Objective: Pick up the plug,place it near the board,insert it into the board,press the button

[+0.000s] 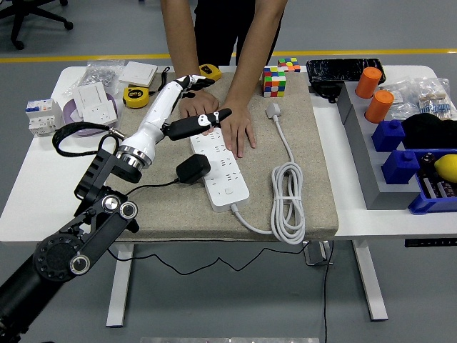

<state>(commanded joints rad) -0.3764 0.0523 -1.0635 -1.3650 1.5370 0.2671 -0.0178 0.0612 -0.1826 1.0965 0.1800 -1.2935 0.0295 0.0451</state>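
Observation:
The white power strip (227,171) lies on the tan mat (314,143) at the table's middle. The black plug (193,168) sits at the strip's left edge, its black cord trailing left; I cannot tell whether it is seated in a socket. My left hand (191,107) is raised above the strip's far end, fingers spread, holding nothing. One fingertip (217,116) points right over the strip. A person's two hands (218,118) press flat on the strip's far end. My right arm is out of view.
The strip's white cable (289,207) lies coiled at the right with its grey plug (273,111). A colour cube (274,81), tape measures (136,96), white sockets (96,103) and a breaker (41,116) stand behind. Blue bins (400,164) and orange cylinders (373,93) are at the right.

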